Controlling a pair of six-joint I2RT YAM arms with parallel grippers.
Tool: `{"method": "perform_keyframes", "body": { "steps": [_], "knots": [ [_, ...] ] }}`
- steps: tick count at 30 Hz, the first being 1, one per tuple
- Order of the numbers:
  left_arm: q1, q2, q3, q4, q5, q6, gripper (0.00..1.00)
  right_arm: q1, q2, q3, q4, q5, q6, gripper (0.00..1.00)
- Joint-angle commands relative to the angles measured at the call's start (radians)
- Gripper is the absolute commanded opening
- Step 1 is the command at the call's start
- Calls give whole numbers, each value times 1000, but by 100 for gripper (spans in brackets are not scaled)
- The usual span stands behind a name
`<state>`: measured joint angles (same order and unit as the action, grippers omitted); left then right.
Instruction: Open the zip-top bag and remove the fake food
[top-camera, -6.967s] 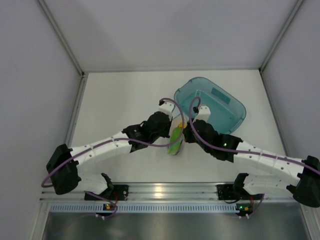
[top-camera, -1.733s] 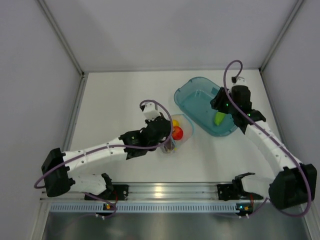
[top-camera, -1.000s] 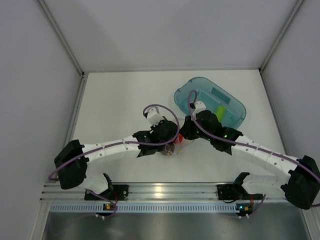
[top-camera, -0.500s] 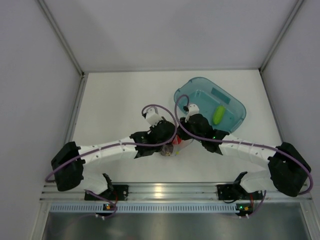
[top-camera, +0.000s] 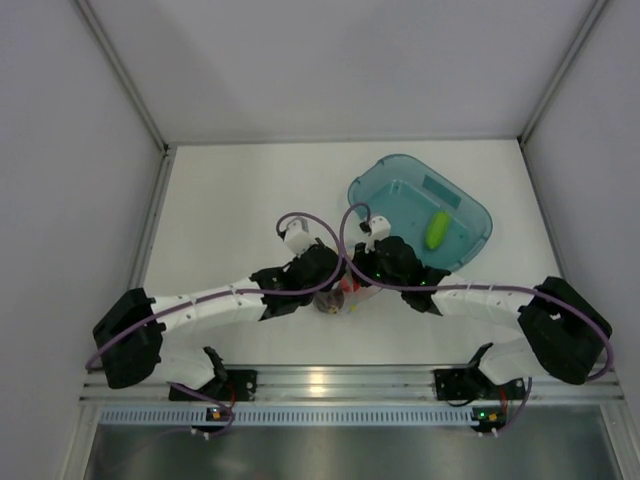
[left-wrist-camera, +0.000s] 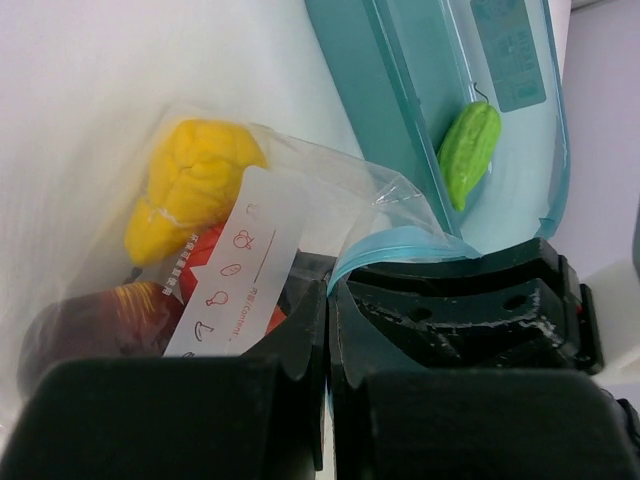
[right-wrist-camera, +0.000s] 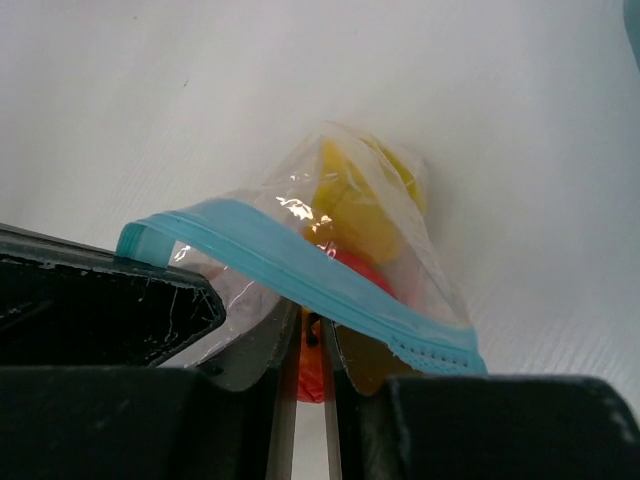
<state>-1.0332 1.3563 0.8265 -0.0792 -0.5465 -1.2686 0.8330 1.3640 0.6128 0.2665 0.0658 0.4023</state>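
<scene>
Left wrist: zip-top bag (rim) in pincer

Robot lab test cell. A silver aluminium extrusion rail runs along the near edge. Two white-and-black robot arms are bolted on that rail, with a bare white tabletop just beyond it. Plain grey wall panels stand farther beyond (silver aluminium corner posts frame them).

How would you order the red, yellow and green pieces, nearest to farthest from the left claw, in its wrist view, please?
1. red piece, in the bag beside the left claw
2. yellow piece, deeper in the bag
3. green piece, in the tray
</scene>
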Motion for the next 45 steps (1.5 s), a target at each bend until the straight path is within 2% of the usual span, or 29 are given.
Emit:
{"method": "perform_keyframes", "body": {
  "steps": [1,14,35,45],
  "knots": [
    [12,-48,-18,68,23,8,0,23,33,5,93,-23,-36,14],
    [58,-57,-44,68,45,12,0,61,9,-11,42,8,-77,17],
    [62,-25,-44,99,60,15,0,95,-55,-48,34,37,-45,22],
    [64,-11,-47,114,76,8,0,98,-23,-50,11,48,-37,22]
  ]
}}
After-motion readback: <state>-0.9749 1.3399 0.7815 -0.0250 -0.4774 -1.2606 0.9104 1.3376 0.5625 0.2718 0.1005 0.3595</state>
